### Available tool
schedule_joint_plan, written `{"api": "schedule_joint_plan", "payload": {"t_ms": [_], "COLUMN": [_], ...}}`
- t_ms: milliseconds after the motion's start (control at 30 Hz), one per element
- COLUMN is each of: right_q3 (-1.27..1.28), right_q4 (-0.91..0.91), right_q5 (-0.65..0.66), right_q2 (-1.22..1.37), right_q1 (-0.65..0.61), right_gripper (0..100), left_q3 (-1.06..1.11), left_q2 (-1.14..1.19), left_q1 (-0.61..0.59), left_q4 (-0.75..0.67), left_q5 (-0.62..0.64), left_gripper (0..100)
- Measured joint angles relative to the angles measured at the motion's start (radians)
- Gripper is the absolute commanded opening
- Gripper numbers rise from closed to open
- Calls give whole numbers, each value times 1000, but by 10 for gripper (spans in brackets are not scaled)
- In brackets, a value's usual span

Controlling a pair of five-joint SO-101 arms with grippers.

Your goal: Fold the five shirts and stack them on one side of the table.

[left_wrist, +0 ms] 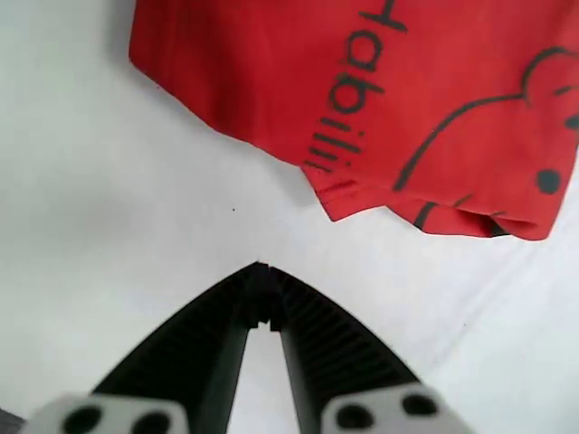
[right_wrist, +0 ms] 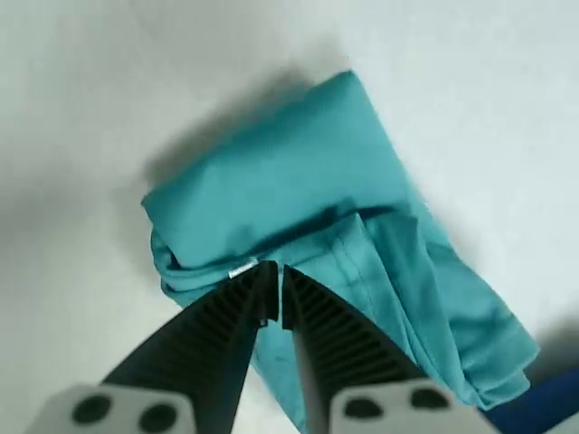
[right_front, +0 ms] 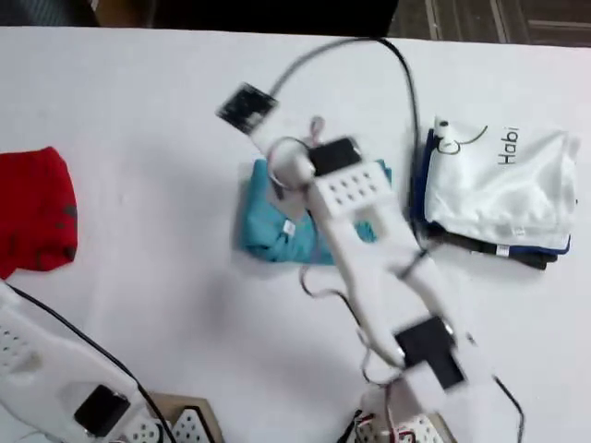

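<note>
High view: teal shirt (right_front: pixel 265 227) long axis left-right.

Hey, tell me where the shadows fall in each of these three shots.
High view: soft shadow on the white table beside the folded teal shirt and under the right arm. Right wrist view: a darker shadow hugs one side of that shirt. Left wrist view: only faint shadow rims the red printed shirt.

Teal shirt (right_wrist: pixel 298 181) and red shirt (left_wrist: pixel 271 81) are soft matt cloth; counter (right_front: pixel 138 268) looks smooth, right claw (right_wrist: pixel 274 273) ribbed plastic.
</note>
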Motion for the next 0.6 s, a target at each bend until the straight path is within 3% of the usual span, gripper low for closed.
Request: {"api": "schedule_joint_plan", "payload": {"t_ms": [333, 600], "right_q3": [-275, -282], "right_q4": [40, 112], "right_q5": [-52, -52], "right_q2": [430, 491], "right_q1": [-2, 66], "right_gripper": [22, 22], "left_q3": [0, 0], "left_q2": [0, 0], "left_q1": [-15, -15], "left_q4": [5, 5], "left_q5": [0, 0], "left_gripper": [27, 27]}}
